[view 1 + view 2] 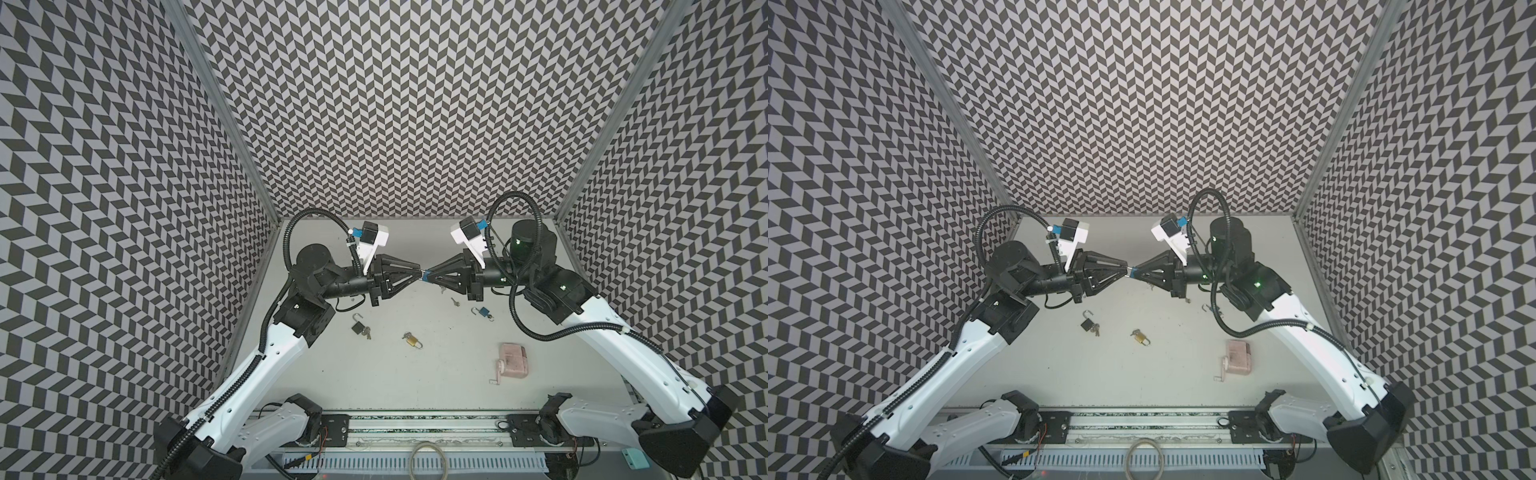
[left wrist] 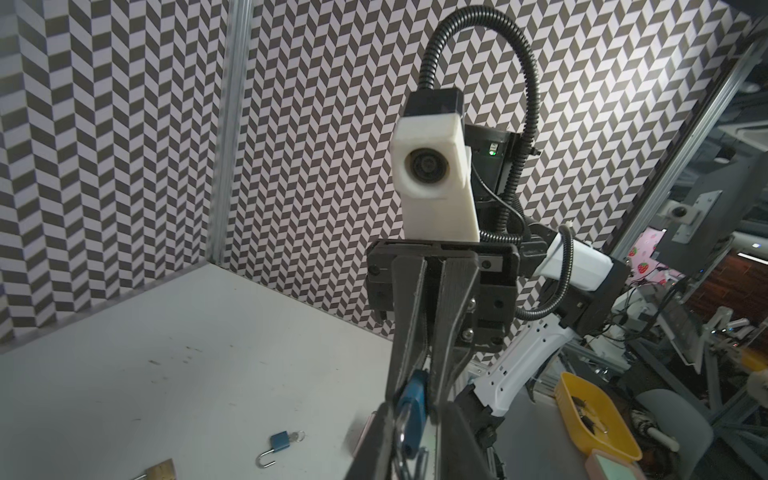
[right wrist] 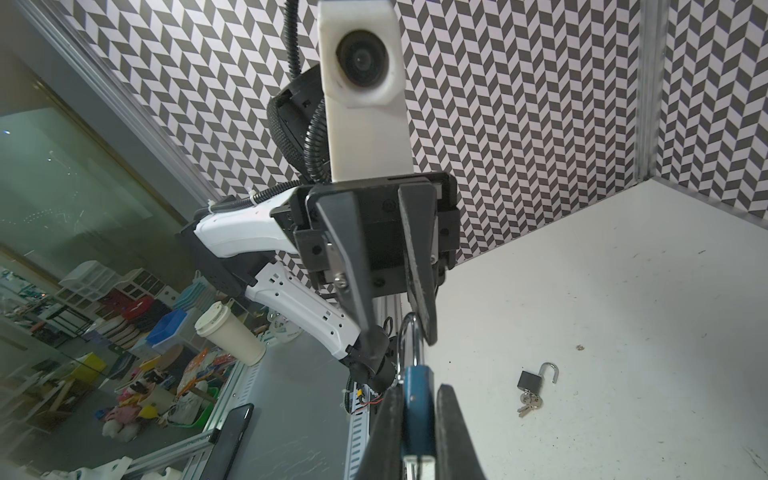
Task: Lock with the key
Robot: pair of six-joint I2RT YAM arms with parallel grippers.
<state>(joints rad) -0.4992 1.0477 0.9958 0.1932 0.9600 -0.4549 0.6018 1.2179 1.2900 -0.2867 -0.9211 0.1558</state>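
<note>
Padlock (image 3: pixel 417 399) clamped in right jaws; left jaws narrow around shackle (image 3: pixel 414 353), contact unclear.

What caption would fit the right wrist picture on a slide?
Right tool grips a blue padlock, its shackle reaching into the left tool; an open black padlock lies on the table.

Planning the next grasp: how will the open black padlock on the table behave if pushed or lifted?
The black padlock looks metal, so probably heavy for its size; flat-sided, it should slide, not roll. Its open shackle may swivel. The keys at its base would likely dangle.
</note>
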